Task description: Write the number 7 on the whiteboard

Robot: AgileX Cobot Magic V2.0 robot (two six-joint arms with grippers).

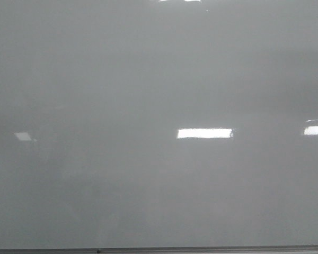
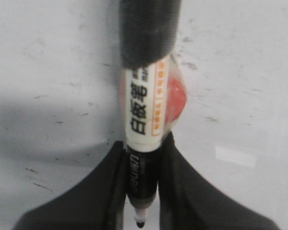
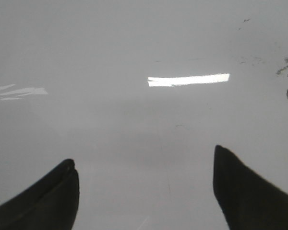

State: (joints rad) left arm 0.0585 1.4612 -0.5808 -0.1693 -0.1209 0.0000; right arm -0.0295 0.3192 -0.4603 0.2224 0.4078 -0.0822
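The whiteboard point(image 1: 159, 106) fills the front view as a glossy pale grey surface, with its thin grey frame edge point(image 1: 159, 250) along the near side. No number 7 shows on it in any view. My left gripper point(image 2: 143, 148) is shut on a whiteboard marker point(image 2: 145, 110), white-bodied with a black cap end and black lettering; its uncapped tip point(image 2: 140, 223) points toward the board point(image 2: 48, 72) behind it. My right gripper point(image 3: 144, 160) is open and empty over the board point(image 3: 144, 48). Neither gripper shows in the front view.
Bright rectangular light reflections lie on the board point(image 1: 204, 133), point(image 1: 316, 130). Small dark smudges mark the board in the right wrist view point(image 3: 284, 71) and faint specks in the left wrist view point(image 2: 211, 119).
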